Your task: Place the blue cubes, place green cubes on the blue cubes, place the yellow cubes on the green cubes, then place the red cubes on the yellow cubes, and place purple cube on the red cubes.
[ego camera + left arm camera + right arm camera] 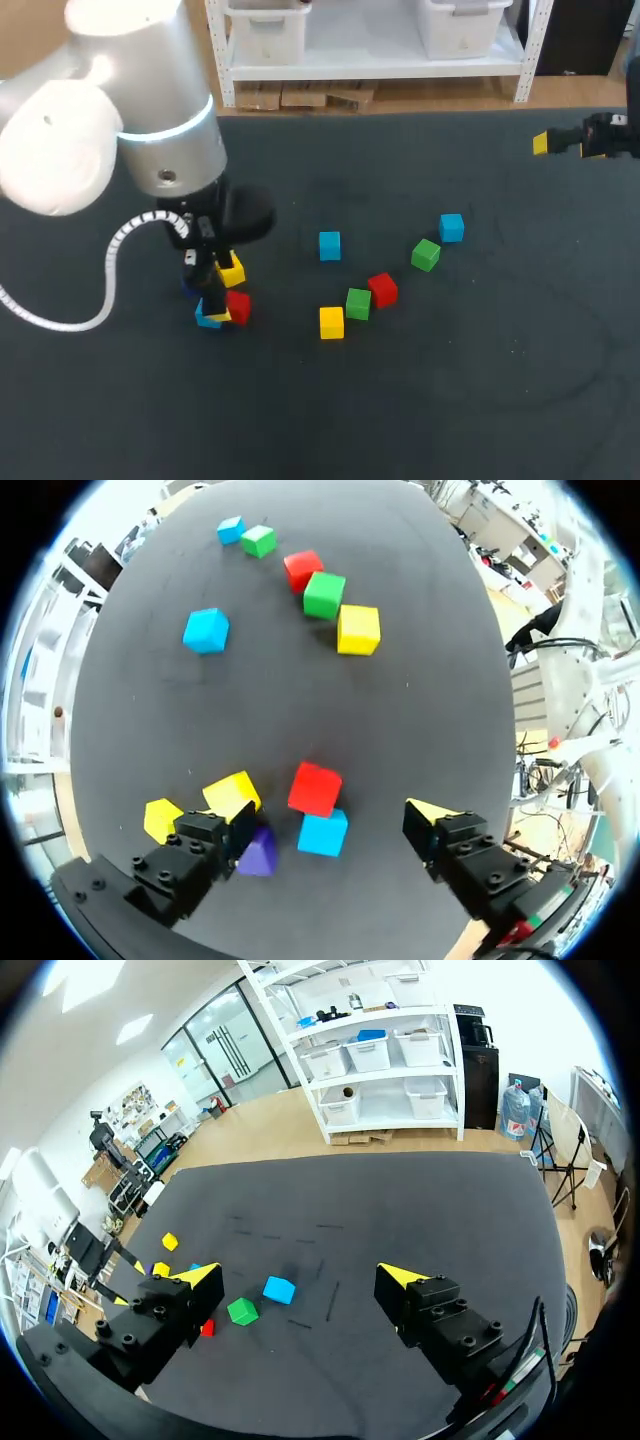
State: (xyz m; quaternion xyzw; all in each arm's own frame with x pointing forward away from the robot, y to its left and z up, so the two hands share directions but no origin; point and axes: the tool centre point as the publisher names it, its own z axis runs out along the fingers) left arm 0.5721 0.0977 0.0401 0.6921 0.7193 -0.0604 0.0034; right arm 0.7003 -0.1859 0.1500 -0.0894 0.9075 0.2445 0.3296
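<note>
My left gripper (pixel 335 825) (pixel 214 290) is open, low over a cluster at the table's left. In the left wrist view a blue cube (pixel 323 833) and a red cube (pixel 315 788) lie between its fingers, touching each other. A purple cube (pixel 258 853) and two yellow cubes (pixel 231 792) (pixel 162 818) sit by one finger. Ahead lie a blue cube (pixel 329 245), a yellow cube (pixel 331 322), a green cube (pixel 358 303), a red cube (pixel 382 289), a second green cube (pixel 425 254) and another blue cube (pixel 451 228). My right gripper (pixel 568 145) (pixel 300 1280) is open and empty at the far right, high above the table.
The dark table (pixel 480 380) carries only the cubes. A white cable (pixel 105 290) loops from my left arm down beside the left cluster.
</note>
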